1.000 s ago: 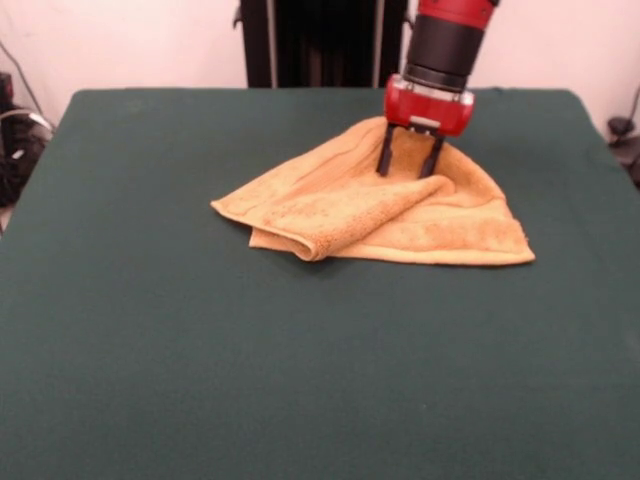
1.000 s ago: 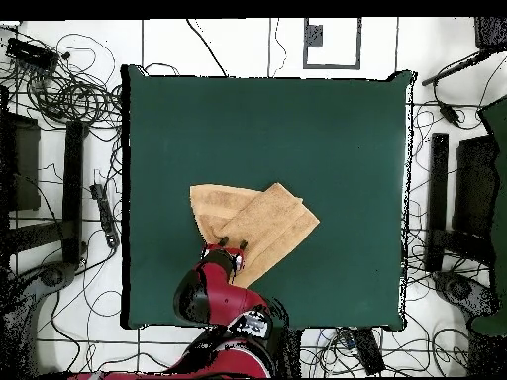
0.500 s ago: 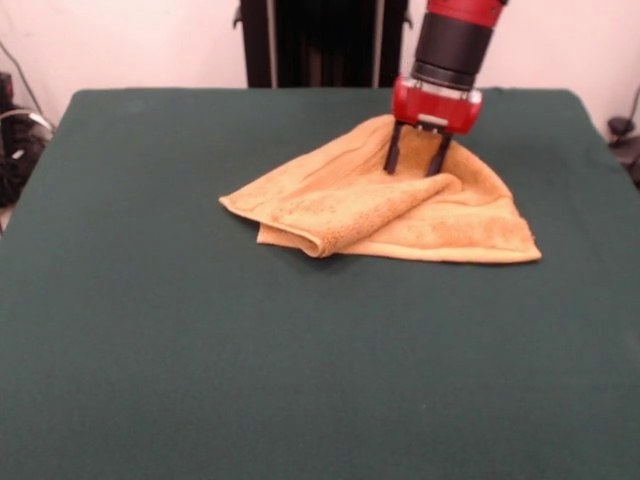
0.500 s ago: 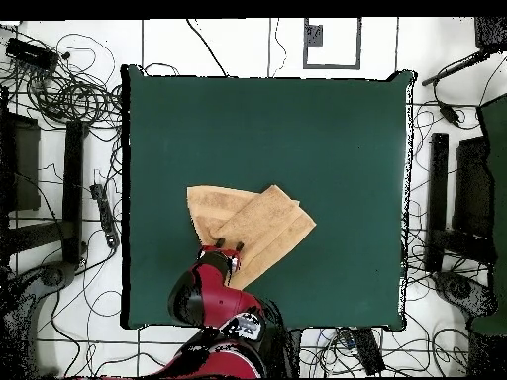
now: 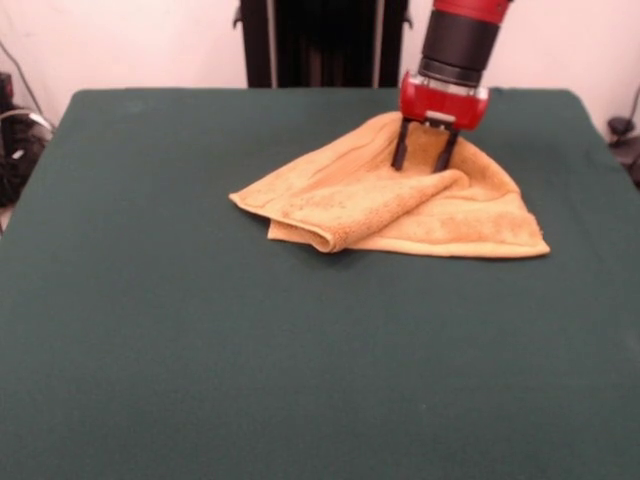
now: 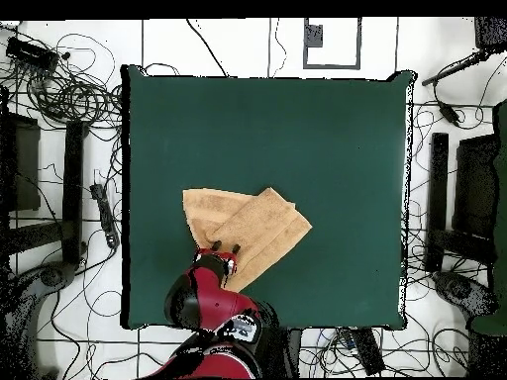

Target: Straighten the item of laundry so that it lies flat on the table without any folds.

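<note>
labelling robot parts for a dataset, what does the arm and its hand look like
The arm is a round red and black tube. It ends in a glossy red block with a small pale patch below. The hand has two thin, straight black fingers. No cables show on it.

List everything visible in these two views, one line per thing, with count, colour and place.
towel: one, yellow-orange terry cloth, on the table toward the robot's side, folded over itself with a rolled fold at its front edge in the front view.
table: one, covered in dark green cloth, filling most of both views.
cables: many, black, strewn on the white floor around the table in the overhead view.
black stand: one, behind the table's far edge in the front view.
arm: one, red and black, reaching over the table edge to the towel.
end effector: one, red body with two black fingers spread apart, tips down on the towel.
</note>
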You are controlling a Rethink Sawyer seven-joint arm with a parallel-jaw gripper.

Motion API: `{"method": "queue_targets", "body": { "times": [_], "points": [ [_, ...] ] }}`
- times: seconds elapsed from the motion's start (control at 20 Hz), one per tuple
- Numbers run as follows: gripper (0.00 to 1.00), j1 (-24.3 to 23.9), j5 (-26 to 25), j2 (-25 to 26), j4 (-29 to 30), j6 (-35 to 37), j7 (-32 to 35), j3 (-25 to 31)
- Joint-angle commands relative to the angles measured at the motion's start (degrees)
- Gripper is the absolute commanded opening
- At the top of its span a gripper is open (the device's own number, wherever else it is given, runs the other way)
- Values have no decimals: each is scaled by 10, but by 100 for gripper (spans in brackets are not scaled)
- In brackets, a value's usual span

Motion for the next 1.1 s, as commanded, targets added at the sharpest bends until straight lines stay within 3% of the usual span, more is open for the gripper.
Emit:
{"method": "queue_targets", "body": {
  "times": [0.05,1.1],
  "points": [
    [100,18,22,42,33,96,141,104],
    [100,-21,0,62,17,79,130,102]
  ]
}}
